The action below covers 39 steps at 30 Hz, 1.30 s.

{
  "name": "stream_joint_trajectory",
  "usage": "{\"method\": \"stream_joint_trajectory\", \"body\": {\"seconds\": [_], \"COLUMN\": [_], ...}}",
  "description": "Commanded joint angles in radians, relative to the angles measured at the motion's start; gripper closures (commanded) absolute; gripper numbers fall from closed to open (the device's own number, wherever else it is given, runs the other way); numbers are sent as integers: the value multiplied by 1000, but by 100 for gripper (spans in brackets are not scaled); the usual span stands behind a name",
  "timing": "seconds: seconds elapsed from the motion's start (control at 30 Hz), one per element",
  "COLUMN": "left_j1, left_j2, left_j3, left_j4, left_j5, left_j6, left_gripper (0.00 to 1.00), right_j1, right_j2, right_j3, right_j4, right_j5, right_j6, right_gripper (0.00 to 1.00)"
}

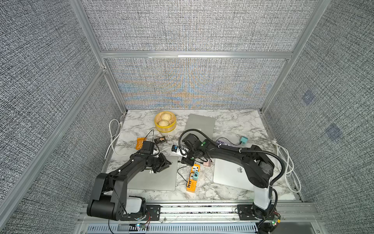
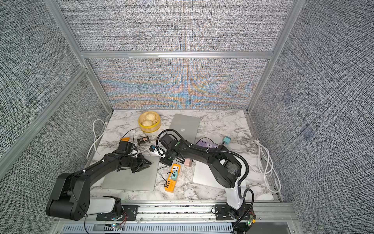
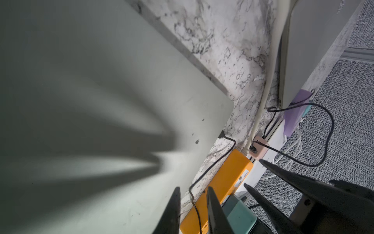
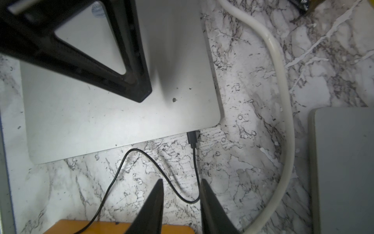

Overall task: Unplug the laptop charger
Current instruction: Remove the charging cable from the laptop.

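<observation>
Left arm [image 1: 125, 172]: stretched low, forward. Left gripper [image 4: 144, 95]: fingertips together. Right arm [image 1: 232, 152]: reaching across toward centre. Right gripper [image 4: 181, 182]: pointing down, jaws narrowly apart.

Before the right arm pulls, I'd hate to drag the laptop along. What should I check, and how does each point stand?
1. The charger plug is seated in the laptop edge: ok.
2. The right tool is open: ok.
3. The right tool is around the plug: not ok. It sits short of it, with only the black cable looping between its fingers in the wrist view.
4. The left tool is shut over the laptop lid: ok.
5. The left tool is actually pressing the lid: cannot tell.
6. The thick white cable is clear of the plug: ok, it curves past, apart.
</observation>
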<state>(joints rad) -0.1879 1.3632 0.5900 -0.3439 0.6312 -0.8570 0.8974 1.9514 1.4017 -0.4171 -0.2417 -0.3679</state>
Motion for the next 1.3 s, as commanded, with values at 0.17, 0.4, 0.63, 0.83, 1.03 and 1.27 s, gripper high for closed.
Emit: {"method": "stream_joint_trajectory", "body": {"seconds": [0.17, 0.4, 0.63, 0.83, 1.03, 1.27], "left_j1": [10, 25, 37, 46, 52, 52], "left_j2": [-15, -6, -6, 7, 20, 52], "left_j3": [-14, -13, -16, -19, -18, -22], "left_j4": [29, 7, 9, 5, 8, 35], "left_j5": [23, 43, 50, 47, 54, 76], "left_j6": [-8, 18, 19, 32, 39, 44], "left_gripper": [77, 77, 77, 77, 77, 77], "right_j1": [-6, -5, -5, -2, -2, -2], "right_j2": [38, 50, 63, 74, 73, 84], "right_j3": [14, -10, -12, -3, -12, -18], "right_j4": [34, 78, 84, 71, 68, 76], "right_j5": [-44, -37, -29, -24, -12, -13], "right_j6": [-31, -25, -46, -54, -68, -79], "right_gripper": [70, 70, 71, 71, 71, 71]}}
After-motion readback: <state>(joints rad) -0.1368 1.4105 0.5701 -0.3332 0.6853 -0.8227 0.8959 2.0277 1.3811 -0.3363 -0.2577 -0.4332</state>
